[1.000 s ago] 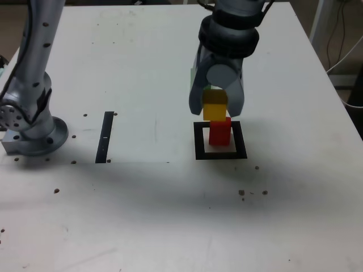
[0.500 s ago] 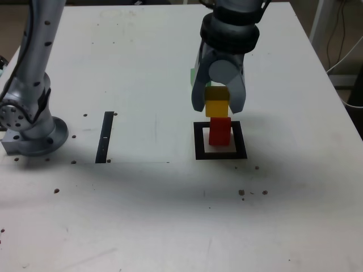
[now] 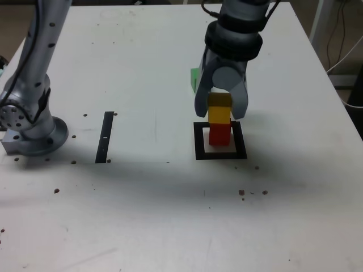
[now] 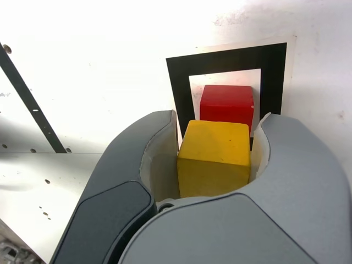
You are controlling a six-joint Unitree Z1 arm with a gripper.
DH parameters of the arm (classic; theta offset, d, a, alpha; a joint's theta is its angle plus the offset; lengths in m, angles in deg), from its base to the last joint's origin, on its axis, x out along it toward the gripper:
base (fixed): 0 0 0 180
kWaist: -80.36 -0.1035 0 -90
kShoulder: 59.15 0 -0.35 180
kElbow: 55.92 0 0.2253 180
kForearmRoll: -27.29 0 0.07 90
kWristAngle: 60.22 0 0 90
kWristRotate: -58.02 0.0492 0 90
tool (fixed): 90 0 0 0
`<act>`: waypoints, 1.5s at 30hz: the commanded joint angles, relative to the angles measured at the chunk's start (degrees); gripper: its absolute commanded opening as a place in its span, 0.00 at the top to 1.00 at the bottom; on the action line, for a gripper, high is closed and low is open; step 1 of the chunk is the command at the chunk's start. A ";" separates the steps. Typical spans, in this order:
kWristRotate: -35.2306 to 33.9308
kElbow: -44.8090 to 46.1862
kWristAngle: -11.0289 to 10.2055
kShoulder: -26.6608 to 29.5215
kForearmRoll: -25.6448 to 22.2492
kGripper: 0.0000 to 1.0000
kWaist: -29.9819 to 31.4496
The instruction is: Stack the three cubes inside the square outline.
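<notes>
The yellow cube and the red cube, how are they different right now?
The yellow cube is held between the fingers of the tool, while nothing grips the red cube. The red cube sits inside the black square outline; the yellow cube is up higher, in the tool. One is yellow, the other is red. Both are plain, one-colour blocks.

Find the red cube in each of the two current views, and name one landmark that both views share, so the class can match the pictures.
Exterior view: right of centre, the red cube shows inside the black square outline, below the yellow cube.
Wrist view: it shows within the outline, partly covered by the yellow cube, which is between the gripper's fingers.
Shared landmark: the black strip, apart from the outline.
</notes>
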 commanded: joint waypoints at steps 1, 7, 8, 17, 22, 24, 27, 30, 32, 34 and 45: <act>0.22 0.33 0.32 -0.43 0.45 0.54 -0.14; 0.43 1.23 1.07 -0.96 1.57 0.54 -0.22; 0.43 1.36 1.14 -1.02 1.74 0.54 -0.22; 0.77 2.18 1.40 -1.26 2.77 0.50 -0.55; 2.10 3.05 1.95 -1.26 3.97 0.18 -1.09; 2.60 3.42 2.21 -1.25 4.54 0.08 -1.25; 2.84 3.72 2.32 -1.22 4.91 0.04 -1.34; 2.93 3.81 2.21 -1.08 4.93 0.04 -1.34; 2.96 3.92 2.12 -0.84 4.92 0.03 -1.34; 2.98 4.10 2.00 -0.45 4.91 0.03 -1.34; 3.06 3.05 -0.29 3.01 2.37 0.01 -1.92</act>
